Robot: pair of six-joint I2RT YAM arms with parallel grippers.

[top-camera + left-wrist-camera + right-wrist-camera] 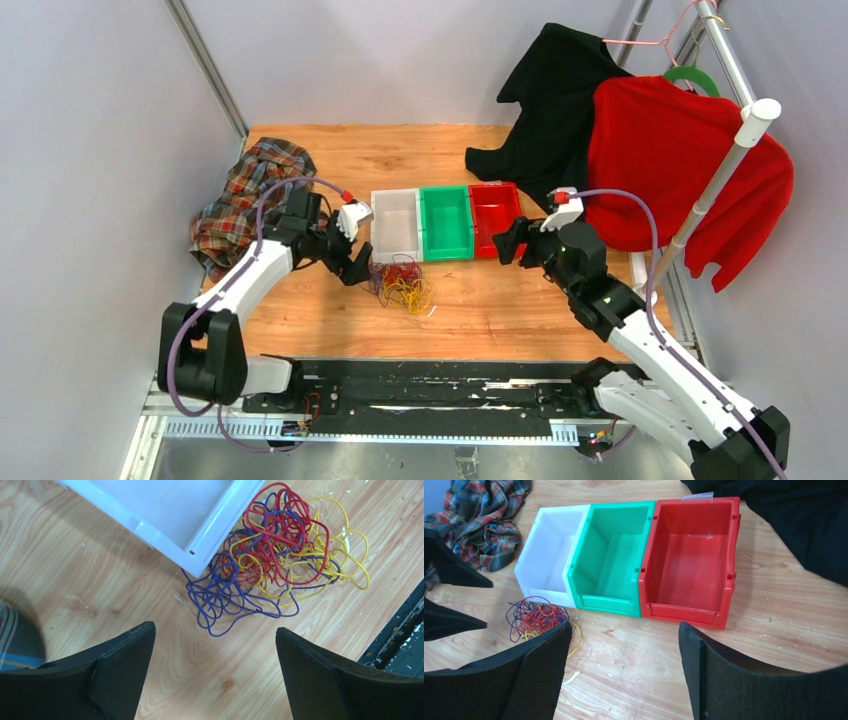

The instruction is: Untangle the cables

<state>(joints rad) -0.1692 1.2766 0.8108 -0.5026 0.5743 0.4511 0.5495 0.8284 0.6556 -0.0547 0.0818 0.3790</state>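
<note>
Overhead, the tangled red, yellow and purple thin wire cables [400,283] sit just beside my left claw [348,252], right claw [510,243] well apart. Left wrist: jaws wide, empty, tangle [275,560] straight ahead against white plastic bin [225,530]. Right wrist: jaws wide, tangle far left.

A wooden table [500,300] is being enclosed by plain grey walls [400,50] on the left and far sides; a clothes rail [728,55] is being evenly lit at the right.
</note>
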